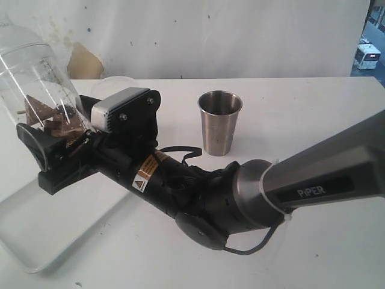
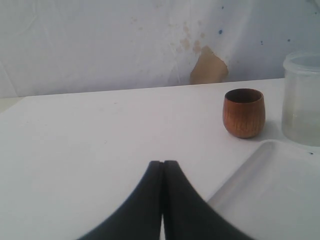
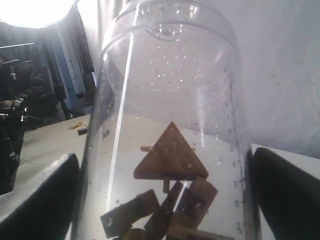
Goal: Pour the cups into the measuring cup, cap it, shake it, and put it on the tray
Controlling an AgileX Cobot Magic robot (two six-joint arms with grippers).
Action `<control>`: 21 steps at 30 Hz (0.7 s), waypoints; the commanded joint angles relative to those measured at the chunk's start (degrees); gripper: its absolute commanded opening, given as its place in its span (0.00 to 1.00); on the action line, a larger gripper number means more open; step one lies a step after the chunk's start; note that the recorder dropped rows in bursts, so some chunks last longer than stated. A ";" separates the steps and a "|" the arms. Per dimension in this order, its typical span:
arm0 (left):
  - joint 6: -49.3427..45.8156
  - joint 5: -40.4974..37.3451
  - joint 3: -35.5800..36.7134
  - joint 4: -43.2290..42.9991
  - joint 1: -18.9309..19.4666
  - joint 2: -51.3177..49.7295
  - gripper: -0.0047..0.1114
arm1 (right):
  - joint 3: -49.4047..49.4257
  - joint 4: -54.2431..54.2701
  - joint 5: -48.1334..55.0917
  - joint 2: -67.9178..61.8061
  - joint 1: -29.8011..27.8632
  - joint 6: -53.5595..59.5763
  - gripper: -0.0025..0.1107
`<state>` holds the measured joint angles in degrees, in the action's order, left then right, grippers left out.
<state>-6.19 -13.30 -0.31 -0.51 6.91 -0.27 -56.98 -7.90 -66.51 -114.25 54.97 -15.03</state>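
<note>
Right wrist view: right hand [image 3: 162, 200] grips clear, speckled measuring cup [image 3: 170, 95] holding brown pieces [image 3: 171, 159].

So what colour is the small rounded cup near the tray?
Warm brown wood grain, darker inside; the small cup shows best in the left wrist view.

A frosted container [image 2: 301, 97] stands on the white table [image 2: 100, 130] before a stained wall [image 2: 100, 45] with a tan patch [image 2: 209, 67], and a white bus [image 1: 367, 56] shows beyond.
</note>
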 commanded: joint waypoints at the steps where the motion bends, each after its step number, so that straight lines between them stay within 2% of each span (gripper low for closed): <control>1: -0.08 0.43 0.31 -0.15 -0.36 0.27 0.04 | 0.04 -1.34 -3.45 1.06 -0.19 3.02 0.02; 21: -0.08 1.05 0.31 -0.15 -0.36 0.27 0.04 | 0.04 -1.34 -3.45 1.06 -0.19 4.46 0.02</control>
<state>-6.19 -13.30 -0.31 -0.51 6.91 -0.27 -56.98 -9.07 -66.51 -114.25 54.97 -11.74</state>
